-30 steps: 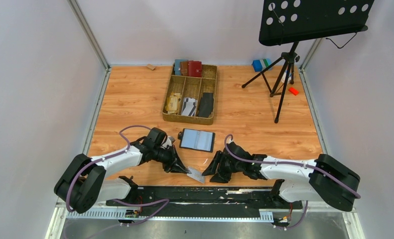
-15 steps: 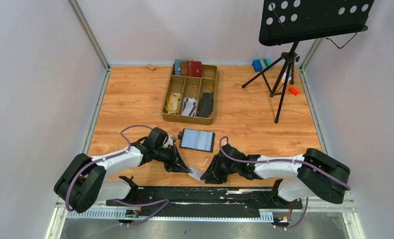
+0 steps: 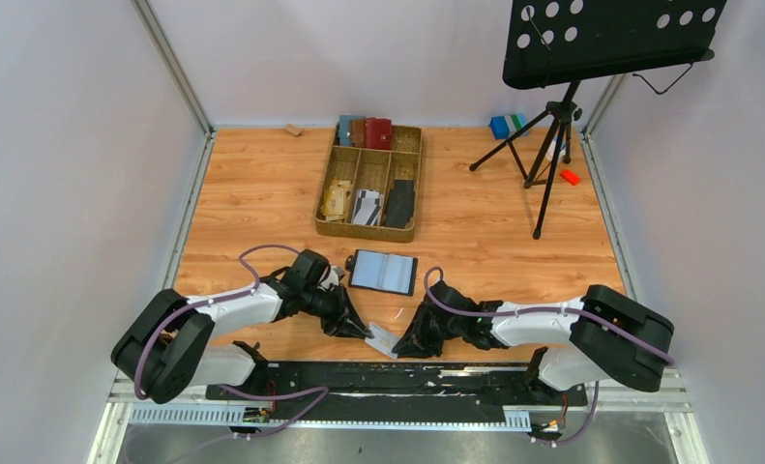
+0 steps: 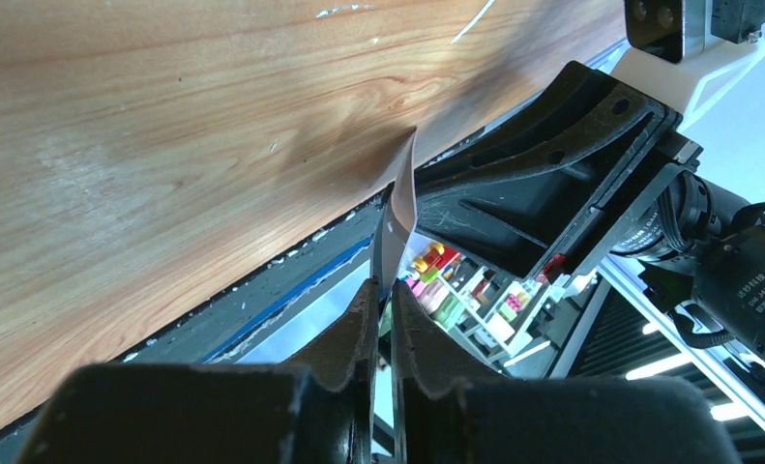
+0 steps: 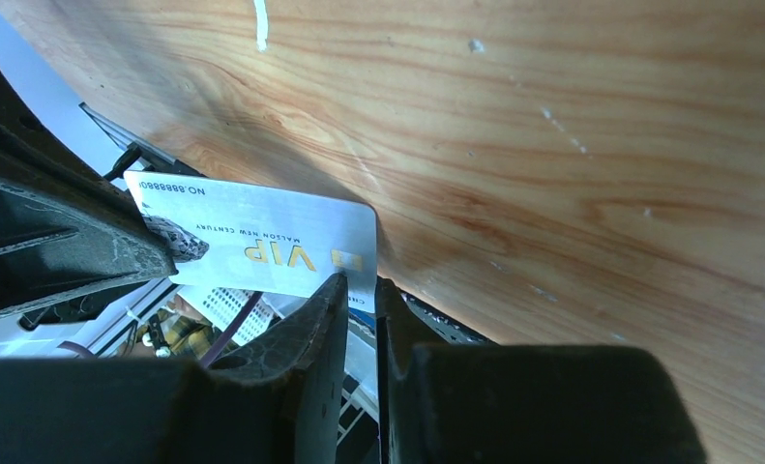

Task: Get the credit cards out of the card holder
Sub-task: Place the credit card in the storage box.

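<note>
Between the two gripper tips, at the near edge of the wooden table (image 3: 514,242), a silver credit card (image 3: 381,338) printed "VIP" in gold stands on edge and slightly bowed. The left gripper (image 4: 383,290) has its fingers nearly together, with one end of the card running into the slit between them. The right gripper (image 5: 361,285) has its fingers close together on either side of the card's opposite corner. I cannot tell whether either pair presses the card. Just beyond both grippers the black card holder (image 3: 383,273) lies open on the table, grey-blue sleeves up. Farther beyond it sits a wicker tray (image 3: 364,231) holding wallets and cards. A black music stand (image 3: 605,39) is far off past the right gripper.
</note>
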You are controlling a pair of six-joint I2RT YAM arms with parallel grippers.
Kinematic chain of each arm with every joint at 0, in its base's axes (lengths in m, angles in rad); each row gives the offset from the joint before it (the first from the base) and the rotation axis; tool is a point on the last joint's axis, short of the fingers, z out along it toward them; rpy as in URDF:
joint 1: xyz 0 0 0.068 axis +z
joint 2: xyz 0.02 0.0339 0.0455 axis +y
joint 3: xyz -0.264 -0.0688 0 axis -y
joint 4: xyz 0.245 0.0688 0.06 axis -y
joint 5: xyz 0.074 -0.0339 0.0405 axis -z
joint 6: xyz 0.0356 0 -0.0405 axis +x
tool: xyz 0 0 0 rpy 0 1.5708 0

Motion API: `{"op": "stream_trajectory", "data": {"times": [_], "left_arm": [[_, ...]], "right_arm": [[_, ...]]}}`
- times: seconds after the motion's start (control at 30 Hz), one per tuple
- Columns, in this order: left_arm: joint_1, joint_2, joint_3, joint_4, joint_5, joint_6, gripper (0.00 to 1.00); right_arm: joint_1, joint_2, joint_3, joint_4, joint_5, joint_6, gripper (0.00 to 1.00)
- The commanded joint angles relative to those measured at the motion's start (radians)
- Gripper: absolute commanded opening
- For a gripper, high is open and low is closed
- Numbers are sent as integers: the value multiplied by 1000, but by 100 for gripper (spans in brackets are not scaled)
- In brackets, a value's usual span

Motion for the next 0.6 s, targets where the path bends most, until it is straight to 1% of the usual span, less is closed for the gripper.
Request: {"op": "stream_trajectory", "data": {"times": [0.0,0.13,0.23,0.3,0.4,0.5,0.57], "left_arm": [[-22,25,-3,52,14,-15,14],[-31,39,-4,70,17,-17,11],[-36,46,-3,76,17,-15,2],[-35,43,3,57,13,-2,0],[-35,26,34,-19,-2,39,0],[-36,-6,83,-118,-6,83,0],[-35,-26,125,-195,-11,125,0]], "right_arm": [[4,6,14,127,-2,50,16],[1,10,15,137,-7,49,14],[-3,11,18,137,-12,44,13],[-10,2,17,127,-15,41,15],[-38,-45,24,74,-19,-4,28],[-87,-150,63,-76,-3,-105,46],[-110,-219,90,-183,25,-166,53]]}}
